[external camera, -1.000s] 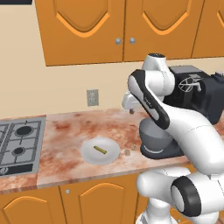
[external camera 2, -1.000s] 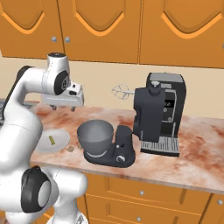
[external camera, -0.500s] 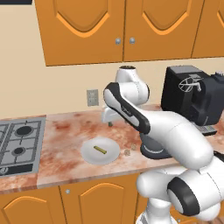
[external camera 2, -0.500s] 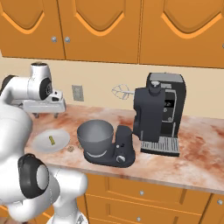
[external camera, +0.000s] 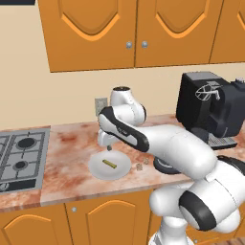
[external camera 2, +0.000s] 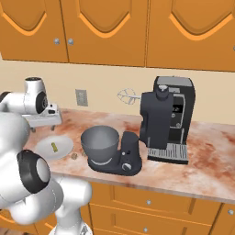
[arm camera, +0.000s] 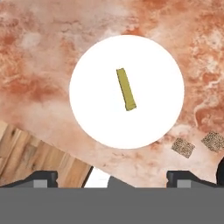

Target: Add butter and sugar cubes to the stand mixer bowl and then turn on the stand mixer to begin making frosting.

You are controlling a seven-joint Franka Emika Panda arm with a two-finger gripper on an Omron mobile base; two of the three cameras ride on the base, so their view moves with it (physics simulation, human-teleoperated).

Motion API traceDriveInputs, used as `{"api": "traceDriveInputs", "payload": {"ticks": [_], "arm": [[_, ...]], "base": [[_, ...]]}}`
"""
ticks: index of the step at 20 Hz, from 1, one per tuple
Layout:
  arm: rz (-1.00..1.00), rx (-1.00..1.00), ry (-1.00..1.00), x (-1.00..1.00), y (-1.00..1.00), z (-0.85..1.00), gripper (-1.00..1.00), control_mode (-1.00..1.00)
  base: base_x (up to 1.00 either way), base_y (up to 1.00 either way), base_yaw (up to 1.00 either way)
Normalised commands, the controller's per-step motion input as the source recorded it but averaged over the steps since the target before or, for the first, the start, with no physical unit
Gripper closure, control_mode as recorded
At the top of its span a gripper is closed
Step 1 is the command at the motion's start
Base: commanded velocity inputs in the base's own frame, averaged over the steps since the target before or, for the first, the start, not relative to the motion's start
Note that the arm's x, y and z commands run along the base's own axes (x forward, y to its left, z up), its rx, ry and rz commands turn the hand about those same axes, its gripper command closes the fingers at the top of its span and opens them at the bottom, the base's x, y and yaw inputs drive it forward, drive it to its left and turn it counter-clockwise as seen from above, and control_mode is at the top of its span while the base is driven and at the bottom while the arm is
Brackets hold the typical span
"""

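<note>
Arm now swung left above butter on plate — jaws wide apart, empty.

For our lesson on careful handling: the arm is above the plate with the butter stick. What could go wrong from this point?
1. The butter is thin and lies flat on the white plate, so the gripper, open and well above it, might slip off it or nudge the plate.
2. The sugar cubes sit on the counter just off the plate's rim; a sweep there could scatter them.
3. The stand mixer bowl stands to one side, so the butter could drop on the way.

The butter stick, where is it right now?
The butter lies in the middle of the white plate on the counter, left of the stand mixer bowl.
</note>
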Motion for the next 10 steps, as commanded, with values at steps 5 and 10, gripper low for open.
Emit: {"api": "traceDriveInputs", "payload": {"ticks": [5, 10], "arm": [[0.12, 0.0, -0.02, 0.27, 0.04, -0.57, -1.0, -1.0], [0.12, 0.0, 0.03, 0.24, 0.03, -0.63, -1.0, -1.0]], "base": [[0.0, 0.0, 0.0], [0.0, 0.0, 0.0]]}}
